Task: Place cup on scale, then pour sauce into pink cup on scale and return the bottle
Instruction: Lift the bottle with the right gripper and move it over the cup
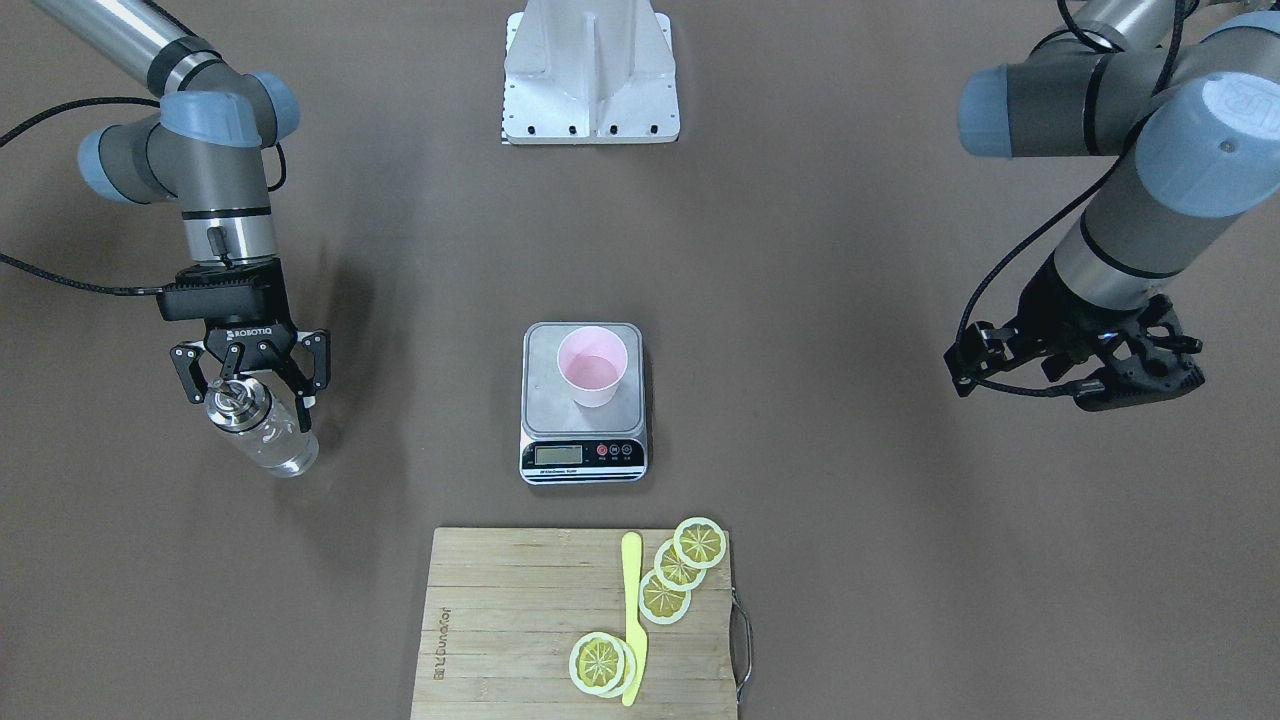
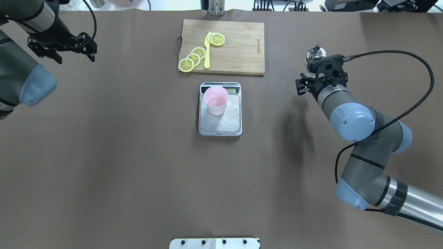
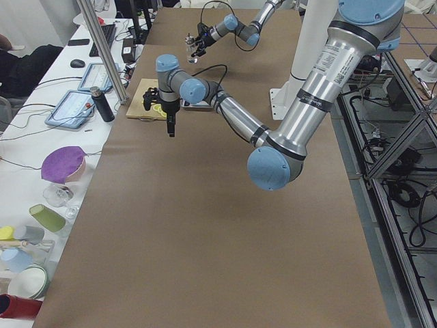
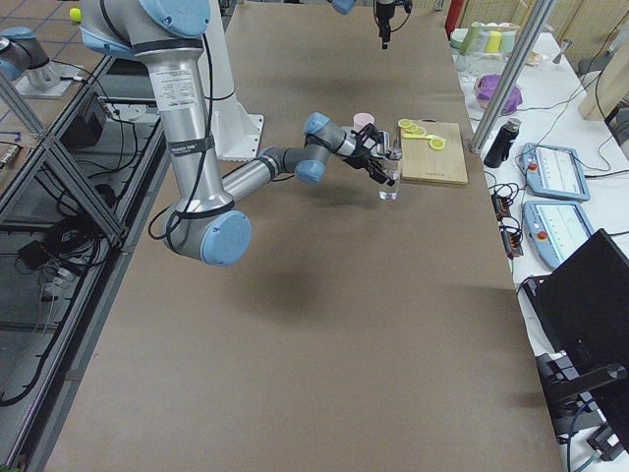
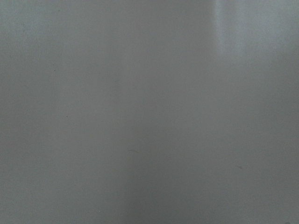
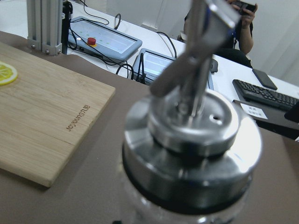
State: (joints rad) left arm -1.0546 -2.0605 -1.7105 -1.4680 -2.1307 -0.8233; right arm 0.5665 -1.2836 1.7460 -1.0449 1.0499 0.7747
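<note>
The pink cup [image 1: 592, 366] stands upright on the scale [image 1: 545, 400] at mid-table, and looks empty; both also show in the overhead view, cup [image 2: 216, 100] and scale [image 2: 228, 121]. The clear glass bottle [image 1: 268, 440] with its silver spout cap is tilted in the air above the table on my right side. My right gripper [image 1: 250, 398] is closed on it at the cap, holding it. The cap [image 6: 191, 149] fills the right wrist view. My left gripper [image 1: 1075, 365] hovers high on my left side, open and empty.
A bamboo cutting board [image 1: 500, 600] with lemon slices [image 1: 678, 570] and a yellow knife [image 1: 632, 610] lies just beyond the scale. The white robot base plate [image 1: 592, 70] is at the near edge. The left wrist view shows only bare brown table.
</note>
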